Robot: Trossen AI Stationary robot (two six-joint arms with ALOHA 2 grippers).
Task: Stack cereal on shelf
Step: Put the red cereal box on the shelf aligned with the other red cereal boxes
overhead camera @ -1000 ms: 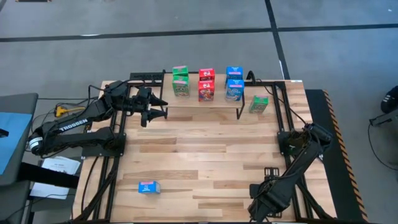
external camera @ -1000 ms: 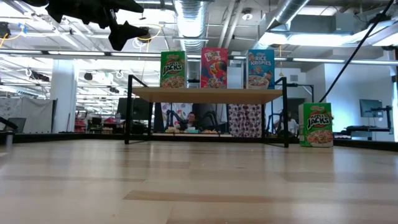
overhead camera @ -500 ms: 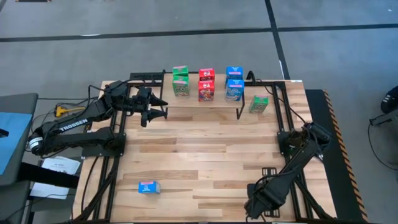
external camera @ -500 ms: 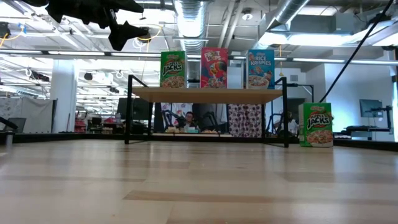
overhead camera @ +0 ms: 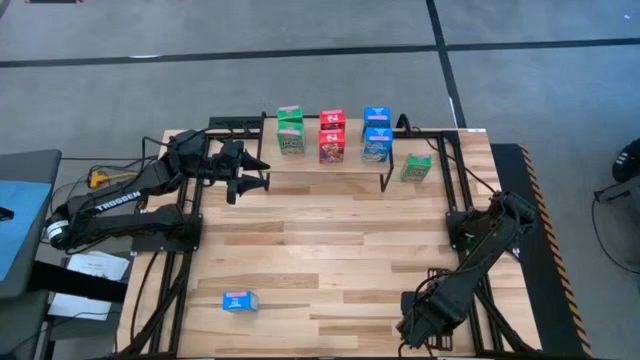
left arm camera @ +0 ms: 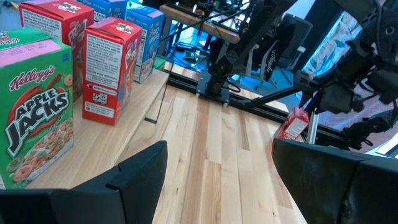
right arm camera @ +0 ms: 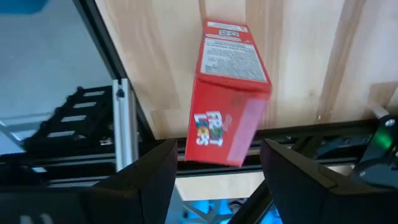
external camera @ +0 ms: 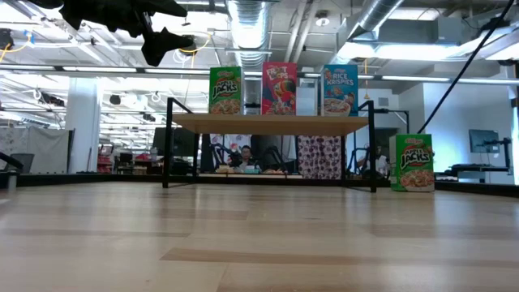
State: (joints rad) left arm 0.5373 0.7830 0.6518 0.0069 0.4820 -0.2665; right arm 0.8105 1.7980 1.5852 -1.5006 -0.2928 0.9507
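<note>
At the desk's (overhead camera: pixel 330 250) near edge the right claw (right arm camera: pixel 214 171) hangs released over a fallen red cereal box (right arm camera: pixel 227 93), while a blue box (overhead camera: pixel 239 301) lies flat near the front left. Farther back the left claw (left arm camera: pixel 214 180) hovers released beside the shelf (external camera: pixel 272 124), which carries green (overhead camera: pixel 290 132), red (overhead camera: pixel 332 137) and blue boxes (overhead camera: pixel 377 135); another green box (overhead camera: pixel 416 167) stands on the desk just right of the shelf.

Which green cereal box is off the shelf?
The green box standing on the tabletop just beyond the shelf's right end, by its leg. The other green boxes are on the shelf board.

The left arm reaches across the table's far left with its left gripper (overhead camera: pixel 255 180) raised and fingers parted, while the right arm folds low at the near right edge, right gripper (overhead camera: pixel 412 328) parted too.
</note>
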